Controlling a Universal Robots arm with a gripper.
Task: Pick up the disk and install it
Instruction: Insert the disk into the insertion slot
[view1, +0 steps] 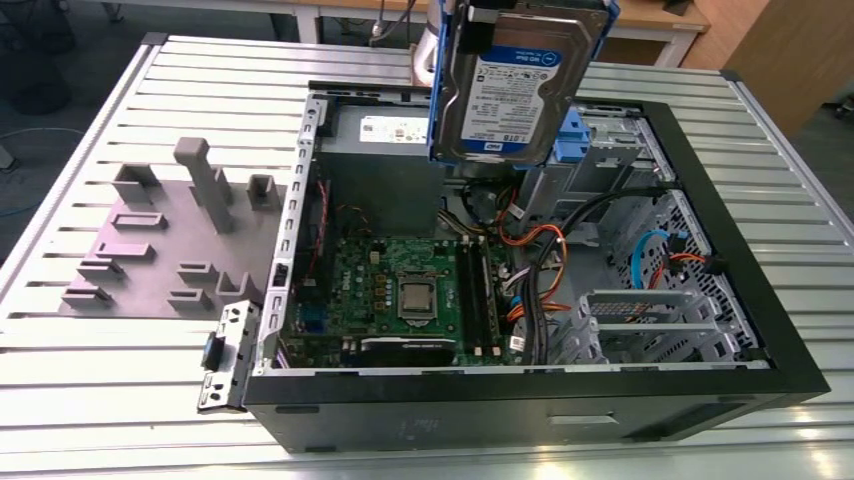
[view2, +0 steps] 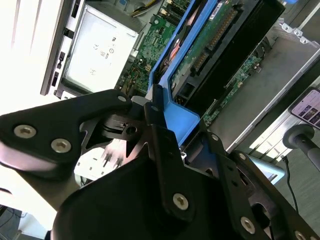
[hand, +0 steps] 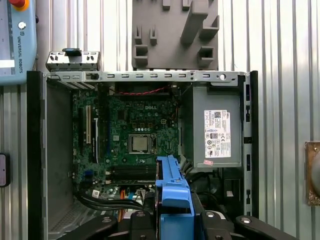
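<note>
Item: disk (view1: 514, 85), silver, white-and-blue label facing out, bright blue bracket. My hand (view2: 159, 117) is clamped on the bracket's edge and holds the disk upright above the open computer case (view1: 534, 410), towards the worktop's (view1: 107, 360) far edge. Power supply (hand: 200, 125): white sticker.

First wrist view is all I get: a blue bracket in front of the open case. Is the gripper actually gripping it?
Observer: Yes. In the second wrist view the gripper is shut on the blue bracket.
Operator: Is the disk itself in that bracket, and how is it turned?
Observer: It is. In the exterior view the disk hangs upright above the computer case, with its label facing that camera.
</note>
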